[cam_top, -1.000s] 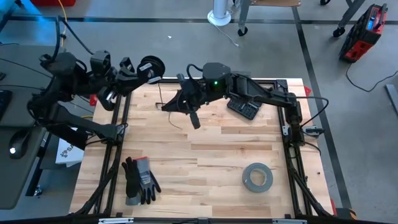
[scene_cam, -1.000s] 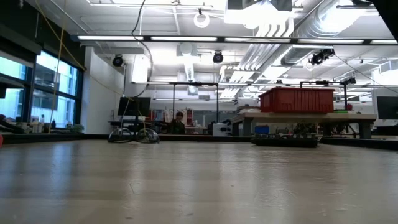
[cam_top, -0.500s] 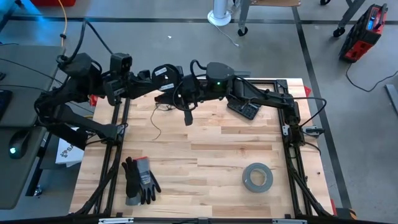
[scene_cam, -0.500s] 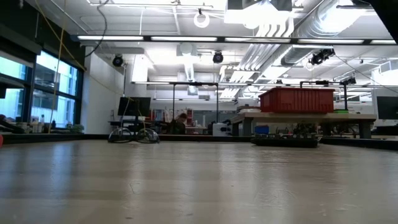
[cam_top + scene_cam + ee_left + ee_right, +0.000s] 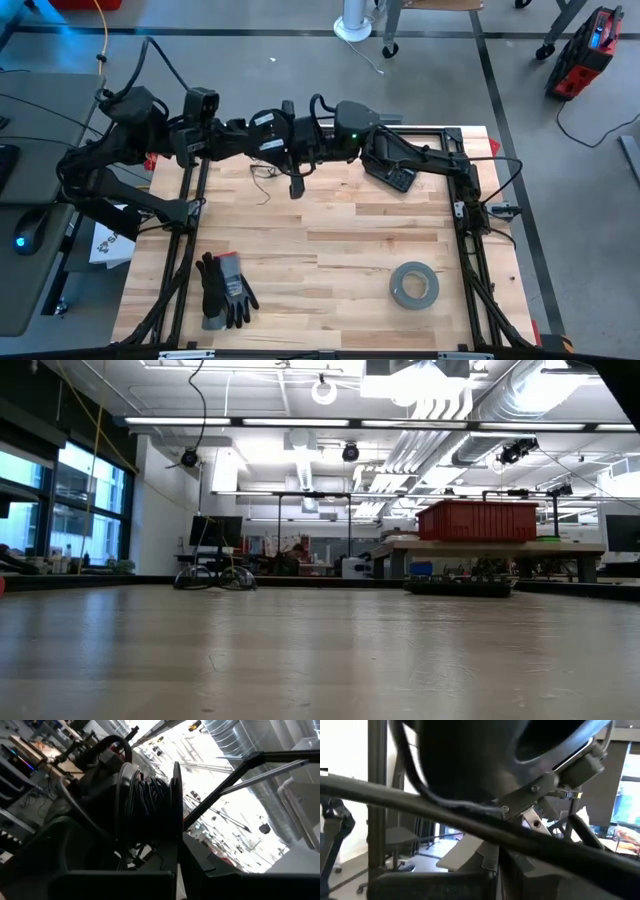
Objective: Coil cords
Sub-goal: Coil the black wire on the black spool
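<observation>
left gripper (image 5: pixel 268 140) and right gripper (image 5: pixel 296 150) meet at the table's (image 5: pixel 340 250) 11 o'clock edge. spool (image 5: pixel 150 802), wound with dark cord (image 5: pixel 145 795), sits between the left fingers, apparently clamped. loose cord (image 5: pixel 262 178) trails at 6 o'clock. right jaws: cannot tell.

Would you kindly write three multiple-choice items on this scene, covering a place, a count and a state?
1. Where does the grey tape roll lie on the table?
A. near right part
B. far left corner
C. on the gloves

2. How many arms meet at the far edge?
A. none
B. one
C. two

3. What state is the spool in?
A. bare
B. wound with dark cord
C. flat on the table

Answers: 1 A, the high view shows it there; 2 C, both reach together; 3 B, the left wrist view shows windings.
</observation>
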Motion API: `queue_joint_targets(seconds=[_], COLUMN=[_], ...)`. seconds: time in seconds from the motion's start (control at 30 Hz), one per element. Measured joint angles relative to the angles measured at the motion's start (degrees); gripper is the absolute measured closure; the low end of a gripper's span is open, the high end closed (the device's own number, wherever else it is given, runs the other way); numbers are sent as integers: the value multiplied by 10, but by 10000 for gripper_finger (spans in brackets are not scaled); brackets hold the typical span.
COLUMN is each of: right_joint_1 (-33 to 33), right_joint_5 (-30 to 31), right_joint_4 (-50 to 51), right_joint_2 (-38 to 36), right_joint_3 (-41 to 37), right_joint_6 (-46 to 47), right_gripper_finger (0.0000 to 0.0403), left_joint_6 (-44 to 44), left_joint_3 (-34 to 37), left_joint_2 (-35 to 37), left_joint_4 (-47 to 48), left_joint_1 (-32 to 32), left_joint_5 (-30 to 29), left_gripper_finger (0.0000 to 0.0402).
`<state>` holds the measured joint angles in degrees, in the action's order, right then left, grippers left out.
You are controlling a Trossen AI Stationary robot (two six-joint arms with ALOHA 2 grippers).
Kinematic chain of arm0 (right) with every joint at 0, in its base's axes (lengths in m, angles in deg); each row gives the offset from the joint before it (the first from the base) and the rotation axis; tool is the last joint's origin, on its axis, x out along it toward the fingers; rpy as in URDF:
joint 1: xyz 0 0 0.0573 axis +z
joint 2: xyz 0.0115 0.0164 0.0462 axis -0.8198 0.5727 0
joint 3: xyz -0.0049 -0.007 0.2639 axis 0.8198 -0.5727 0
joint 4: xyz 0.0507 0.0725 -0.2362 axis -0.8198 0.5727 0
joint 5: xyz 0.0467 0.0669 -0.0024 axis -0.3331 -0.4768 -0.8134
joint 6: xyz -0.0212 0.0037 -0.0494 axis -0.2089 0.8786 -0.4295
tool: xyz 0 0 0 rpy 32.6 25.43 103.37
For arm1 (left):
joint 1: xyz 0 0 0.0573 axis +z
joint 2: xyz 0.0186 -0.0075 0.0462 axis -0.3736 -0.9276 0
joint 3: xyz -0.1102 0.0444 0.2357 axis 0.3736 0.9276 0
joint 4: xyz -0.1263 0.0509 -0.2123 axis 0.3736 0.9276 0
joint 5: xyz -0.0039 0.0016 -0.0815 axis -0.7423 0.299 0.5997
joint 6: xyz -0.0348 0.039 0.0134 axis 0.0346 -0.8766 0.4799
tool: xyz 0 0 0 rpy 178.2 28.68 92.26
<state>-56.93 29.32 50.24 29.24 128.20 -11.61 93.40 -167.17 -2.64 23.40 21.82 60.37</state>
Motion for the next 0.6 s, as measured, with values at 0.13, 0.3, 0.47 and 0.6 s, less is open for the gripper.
queue_joint_targets(seconds=[0.13, 0.3, 0.47, 0.6], right_joint_1=[1, 8, 14, 13], right_joint_5=[-1, -3, -4, -4], right_joint_4=[-16, -7, -4, -20], right_joint_2=[1, 0, 1, 0], right_joint_3=[0, 0, 0, 0], right_joint_6=[8, 13, -3, -3], right_gripper_finger=[403, 403, 403, 403], left_joint_6=[-20, -43, -62, -79], left_joint_3=[0, 0, 0, 0], left_joint_2=[3, 5, 14, 10], left_joint_4=[-1, -5, -9, -7], left_joint_1=[0, 0, 0, 0], left_joint_5=[-7, -27, -43, -59], left_gripper_finger=[401, 401, 401, 401])
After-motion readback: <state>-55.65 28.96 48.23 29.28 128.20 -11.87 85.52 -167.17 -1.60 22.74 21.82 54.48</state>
